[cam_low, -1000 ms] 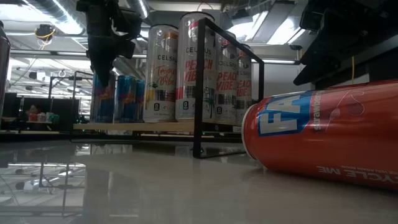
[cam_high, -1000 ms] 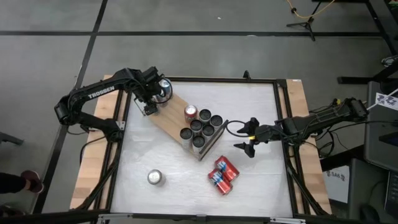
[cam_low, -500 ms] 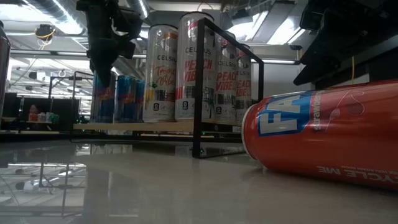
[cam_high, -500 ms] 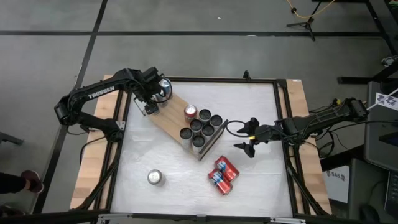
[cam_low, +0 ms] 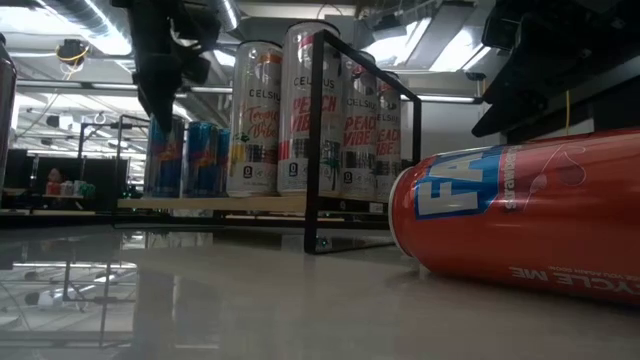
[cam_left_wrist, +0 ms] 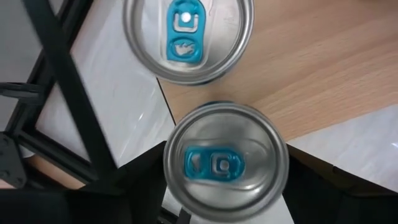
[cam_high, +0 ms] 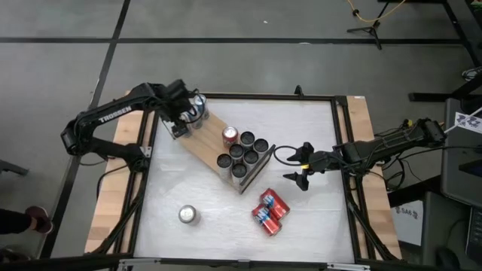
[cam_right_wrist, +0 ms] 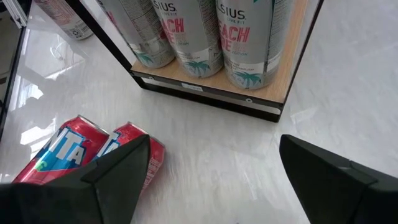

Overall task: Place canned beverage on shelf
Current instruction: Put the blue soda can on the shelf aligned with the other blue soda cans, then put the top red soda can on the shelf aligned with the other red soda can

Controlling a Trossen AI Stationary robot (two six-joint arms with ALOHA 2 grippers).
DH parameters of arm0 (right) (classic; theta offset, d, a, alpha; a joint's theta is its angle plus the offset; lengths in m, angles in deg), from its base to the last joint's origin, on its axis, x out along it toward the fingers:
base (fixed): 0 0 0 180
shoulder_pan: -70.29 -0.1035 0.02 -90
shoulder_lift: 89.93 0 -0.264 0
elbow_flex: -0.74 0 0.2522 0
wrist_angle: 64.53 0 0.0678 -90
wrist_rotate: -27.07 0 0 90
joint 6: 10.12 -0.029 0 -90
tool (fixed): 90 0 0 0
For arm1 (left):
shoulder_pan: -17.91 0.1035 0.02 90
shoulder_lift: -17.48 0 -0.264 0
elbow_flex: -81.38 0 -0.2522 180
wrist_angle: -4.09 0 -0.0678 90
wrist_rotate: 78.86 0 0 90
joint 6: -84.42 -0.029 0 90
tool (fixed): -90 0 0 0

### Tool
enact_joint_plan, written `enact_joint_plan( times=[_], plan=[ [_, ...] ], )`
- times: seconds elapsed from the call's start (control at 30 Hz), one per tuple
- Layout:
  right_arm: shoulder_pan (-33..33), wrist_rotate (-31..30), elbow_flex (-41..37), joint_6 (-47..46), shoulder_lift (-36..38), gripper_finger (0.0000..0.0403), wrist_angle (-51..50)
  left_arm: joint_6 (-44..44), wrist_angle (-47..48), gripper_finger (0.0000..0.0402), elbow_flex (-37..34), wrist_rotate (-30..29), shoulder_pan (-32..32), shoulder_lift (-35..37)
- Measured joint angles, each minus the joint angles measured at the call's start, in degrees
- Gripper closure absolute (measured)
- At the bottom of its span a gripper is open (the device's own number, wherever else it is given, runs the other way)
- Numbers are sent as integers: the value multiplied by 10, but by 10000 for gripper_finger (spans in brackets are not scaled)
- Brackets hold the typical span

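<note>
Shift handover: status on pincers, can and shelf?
Left pincer around blue-tab can at shelf far end. Right pincer open, idle beside shelf. Nothing blocking.

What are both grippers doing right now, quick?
Left gripper: closed on a blue-tab can at the shelf's far end.
Right gripper: open, empty, over the table beside the shelf.

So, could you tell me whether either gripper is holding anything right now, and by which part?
The left gripper holds an upright can by its sides, over the shelf's far end. The right gripper is open and empty.
</note>
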Motion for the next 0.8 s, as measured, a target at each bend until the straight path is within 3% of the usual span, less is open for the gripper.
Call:
enact_joint_plan(
  times=[0.8],
  plan=[
    [0,23,0,-1,0,49,2,36,-33,136,0,4,0,124]
  ],
)
